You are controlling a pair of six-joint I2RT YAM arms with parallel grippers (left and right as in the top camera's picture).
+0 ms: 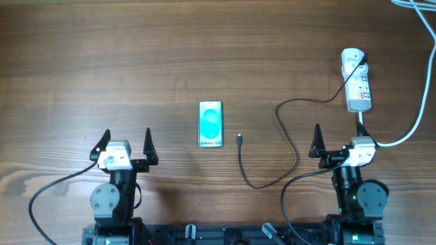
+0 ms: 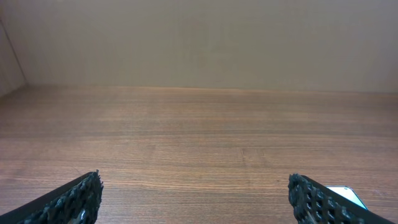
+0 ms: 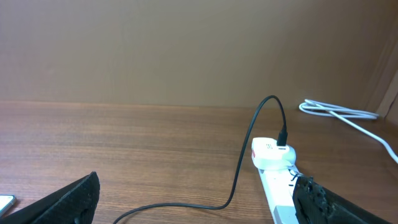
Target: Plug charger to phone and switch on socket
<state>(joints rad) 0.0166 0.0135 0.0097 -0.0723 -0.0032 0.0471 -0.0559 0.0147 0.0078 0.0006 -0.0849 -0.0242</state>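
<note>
Wood-grain table (image 1: 102,61), no writing on it. Left gripper (image 1: 127,134) at bottom-left, jaws spread wide, empty; the wrist cam shows only the finger ends, cut off at the bottom corners. Right gripper (image 1: 338,133) at bottom-right, also wide and empty; its outer finger is hard to make out in the overhead cam where it overlaps the cords.

Thick white cord (image 1: 422,109) runs off the top-right edge, far end out of frame. Socket (image 1: 356,82) lies far right, above the R gripper. It has red markings, but the print is too small to read and the switch position can't be told. In the R wrist cam its near end is hidden behind a finger.

Charger (image 1: 255,185) is plugged into a white adapter (image 1: 351,58) on the socket and loops across the table.

Phone (image 1: 210,124) is at centre, flat, with a cyan screen. Its bottom band reads "Galaxy", following chars unclear. Only a corner shows in each wrist cam.

Connector tip (image 1: 240,138) lies near the phone's right side, apart from it, not plugged in.
</note>
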